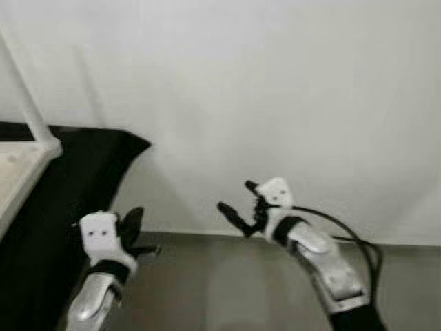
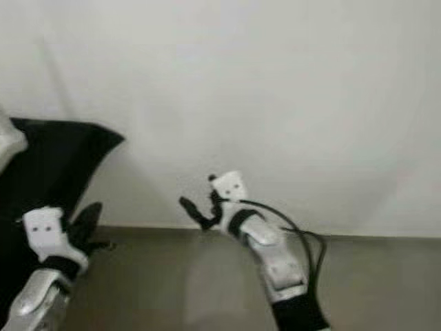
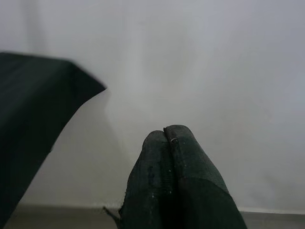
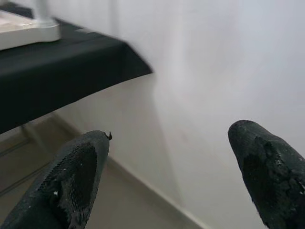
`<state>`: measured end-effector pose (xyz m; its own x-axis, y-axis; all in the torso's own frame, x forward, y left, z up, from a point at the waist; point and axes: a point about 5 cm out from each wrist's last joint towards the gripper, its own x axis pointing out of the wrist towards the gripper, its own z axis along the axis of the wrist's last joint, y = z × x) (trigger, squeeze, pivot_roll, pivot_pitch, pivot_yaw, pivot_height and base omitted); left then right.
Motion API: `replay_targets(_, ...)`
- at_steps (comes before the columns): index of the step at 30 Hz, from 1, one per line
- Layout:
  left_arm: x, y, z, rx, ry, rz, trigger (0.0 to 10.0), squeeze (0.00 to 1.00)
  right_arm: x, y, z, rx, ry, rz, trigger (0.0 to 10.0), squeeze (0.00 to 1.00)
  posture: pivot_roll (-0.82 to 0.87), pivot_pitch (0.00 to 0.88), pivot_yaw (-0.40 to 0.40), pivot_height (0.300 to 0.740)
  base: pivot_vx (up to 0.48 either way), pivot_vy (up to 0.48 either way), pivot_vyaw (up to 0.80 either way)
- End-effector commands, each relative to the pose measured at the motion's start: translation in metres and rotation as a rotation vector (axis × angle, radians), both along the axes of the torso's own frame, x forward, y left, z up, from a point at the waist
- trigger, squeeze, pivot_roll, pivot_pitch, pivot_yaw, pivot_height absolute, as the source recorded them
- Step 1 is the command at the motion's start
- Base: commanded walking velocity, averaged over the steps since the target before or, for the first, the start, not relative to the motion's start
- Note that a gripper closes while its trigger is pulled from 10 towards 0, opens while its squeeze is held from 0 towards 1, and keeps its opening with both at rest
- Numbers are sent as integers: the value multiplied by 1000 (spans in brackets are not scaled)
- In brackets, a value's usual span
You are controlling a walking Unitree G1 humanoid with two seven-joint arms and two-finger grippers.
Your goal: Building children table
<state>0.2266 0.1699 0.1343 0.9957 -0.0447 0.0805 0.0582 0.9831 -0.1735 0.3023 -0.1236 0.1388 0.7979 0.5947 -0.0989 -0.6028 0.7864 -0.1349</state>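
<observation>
A plain white wall point(image 1: 275, 89) takes up most of the head views, from the top edge down to a pale skirting line in the lower third. Below it a strip of grey-brown floor point(image 1: 213, 283) runs across the bottom of the frame.

At the left edge stands a worktop draped in black cloth point(image 1: 83, 179), its corner jutting toward the middle left of the frame. On that cloth, in the far left, lies the task's piece: a pale, cream-coloured flat panel point(image 1: 17, 176) with a thin white upright leg point(image 1: 27, 96) rising from its corner toward the upper left. The head views are soft, so the panel may be a tabletop lying flat, but its surface detail cannot be made out. In the right wrist view the same pale panel sits in the upper left corner, on top of the black cloth.

The silver right arm reaches up from the lower right, a black cable looping beside it. The right gripper point(image 1: 238, 207) sits just right of centre, in front of the wall above the skirting; its jaws stand wide apart with nothing between them, as the right wrist view shows.

The left gripper point(image 1: 134, 231) is at table-top height in the lower left, close to the edge of the black cloth. Its jaws are pressed together, empty, in the left wrist view.
</observation>
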Motion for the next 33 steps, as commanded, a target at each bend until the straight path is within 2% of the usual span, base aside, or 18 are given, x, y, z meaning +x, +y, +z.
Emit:
replay_targets(1, 2, -2, -1, 61, 12, -8, 10000, 0, -2, -4, -4, 10, 6, 9, 10000, 0, -66, 60, -30, 740, 0, 0, 0)
replay_targets(2, 3, -1, 0, 113, 7, -10, 10000, 0, -3, -2, -5, 11, 4, 26, 10000, 0, -66, 60, -30, 740, 0, 0, 0)
replay_targets(3, 4, 0, -1, 125, 9, -13, 10000, 0, -4, 0, -5, 6, 3, 39, 10000, 0, -64, 61, -23, 740, 0, 0, 0)
replay_targets(10, 4, -2, -2, 148, 14, -42, 10000, 0, -11, 6, -9, -25, 9, 143, 10000, 0, -65, 62, -11, 740, 0, 0, 686)
replay_targets(15, 4, -3, -3, 161, 22, -44, 10000, 0, -15, 12, -9, -27, 10, 257, 10000, 0, -60, 59, 3, 740, 0, 0, 800)
replay_targets(18, 5, -4, -4, 186, 26, -58, 10000, 0, -18, 14, -8, -69, -13, 344, 10000, 0, -56, 56, 9, 740, 0, 0, 800)
replay_targets(24, 7, -4, -4, 187, 31, -57, 10000, 0, -16, 12, -9, -138, -48, 367, 10000, 0, -54, 51, 14, 740, 0, 0, 800)
replay_targets(33, 10, -4, -5, 175, 34, -53, 10000, 0, -13, 11, -12, -114, -46, 343, 10000, 0, -60, 43, 19, 740, 0, 0, 800)
